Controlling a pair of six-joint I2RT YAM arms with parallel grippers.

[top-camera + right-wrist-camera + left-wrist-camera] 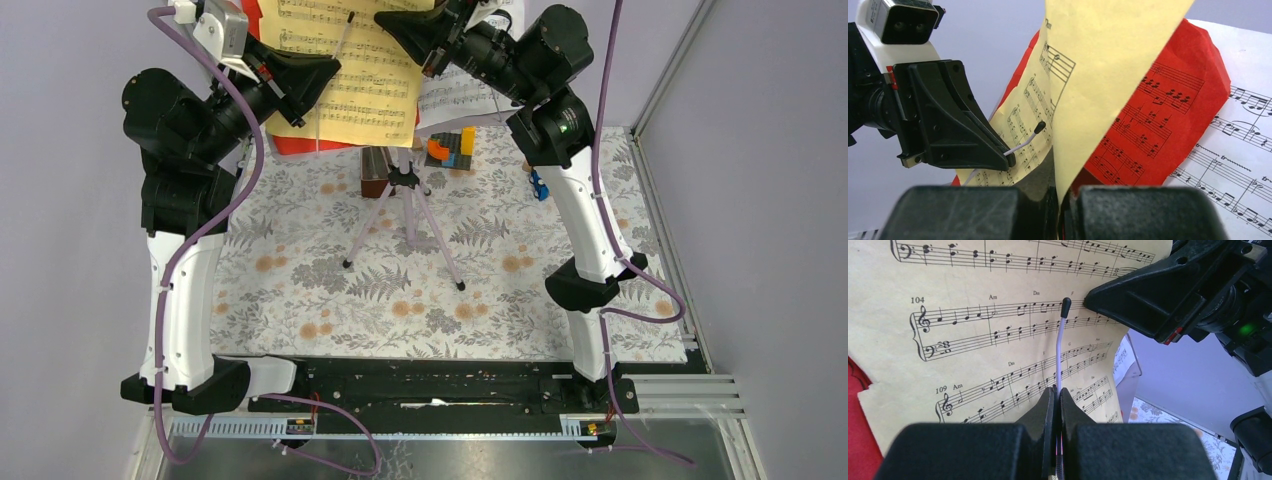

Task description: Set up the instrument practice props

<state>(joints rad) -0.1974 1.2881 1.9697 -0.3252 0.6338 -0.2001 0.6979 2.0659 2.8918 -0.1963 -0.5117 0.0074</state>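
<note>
Lilac tripod (405,215) stands on the worktop (300,290). Beyond, toward 12 o'clock, the left hand (1057,392) is clamped on the stand's thin retaining wire (1062,335), the right hand (1060,192) pinching the yellow page (1098,60) before a red page (1168,100) and a white page (1248,100). An uneven pull could tear the sheet or topple the stand.

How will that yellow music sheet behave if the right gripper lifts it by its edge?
Probably floppy: the yellow sheet bends over where the right gripper pinches it. Thin paper, so likely light, and tearable if tugged against the wire retainer.
</note>
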